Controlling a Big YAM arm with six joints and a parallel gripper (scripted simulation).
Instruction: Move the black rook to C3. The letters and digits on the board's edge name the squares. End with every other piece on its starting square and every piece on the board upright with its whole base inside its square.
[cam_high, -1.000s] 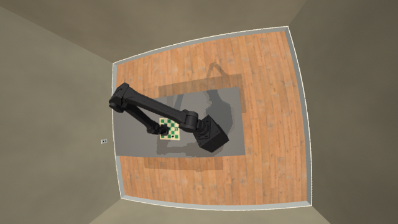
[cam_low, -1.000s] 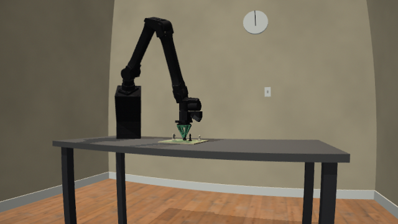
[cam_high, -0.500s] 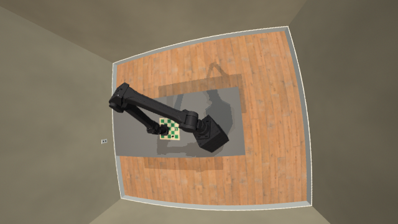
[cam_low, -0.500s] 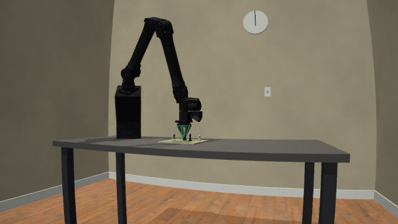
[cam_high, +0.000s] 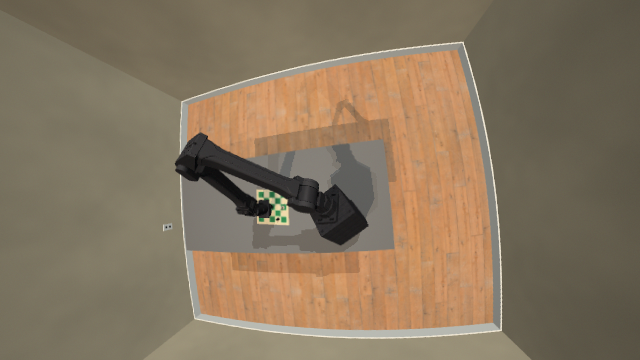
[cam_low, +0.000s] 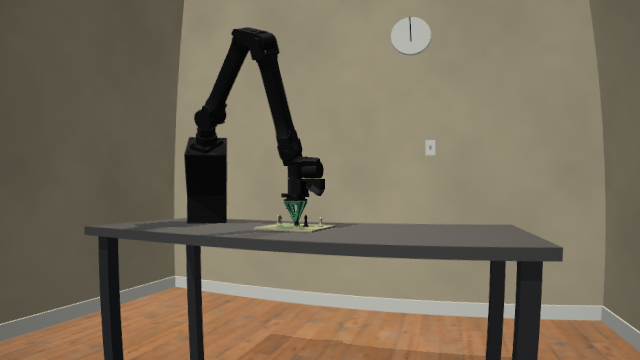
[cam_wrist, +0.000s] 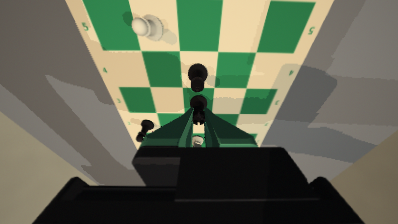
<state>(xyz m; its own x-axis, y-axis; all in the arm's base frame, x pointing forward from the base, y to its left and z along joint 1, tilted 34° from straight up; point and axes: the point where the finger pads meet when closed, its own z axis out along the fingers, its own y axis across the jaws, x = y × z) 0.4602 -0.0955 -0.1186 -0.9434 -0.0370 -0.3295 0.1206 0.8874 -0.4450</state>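
The small green and cream chessboard (cam_high: 285, 219) (cam_low: 322, 227) (cam_wrist: 239, 27) lies on the dark table. My gripper (cam_wrist: 198, 112) (cam_low: 295, 221) (cam_high: 265, 207) points straight down over the board, its green fingers shut on the black rook (cam_wrist: 199, 104) near the middle of the near rows. The rook's base is hidden, so I cannot tell if it touches the board. A second black piece (cam_wrist: 197, 75) stands one square beyond it. A third black piece (cam_wrist: 145, 128) stands at the board's left edge. A white pawn (cam_wrist: 145, 26) stands far up on the left.
The arm's black base box (cam_low: 206, 180) (cam_high: 343, 218) stands on the grey table (cam_low: 400, 240) to the left of the board in the side view. A small pale piece (cam_wrist: 198, 141) shows low between the fingers. In the side view, white pieces (cam_low: 279, 219) (cam_low: 320, 219) flank the gripper.
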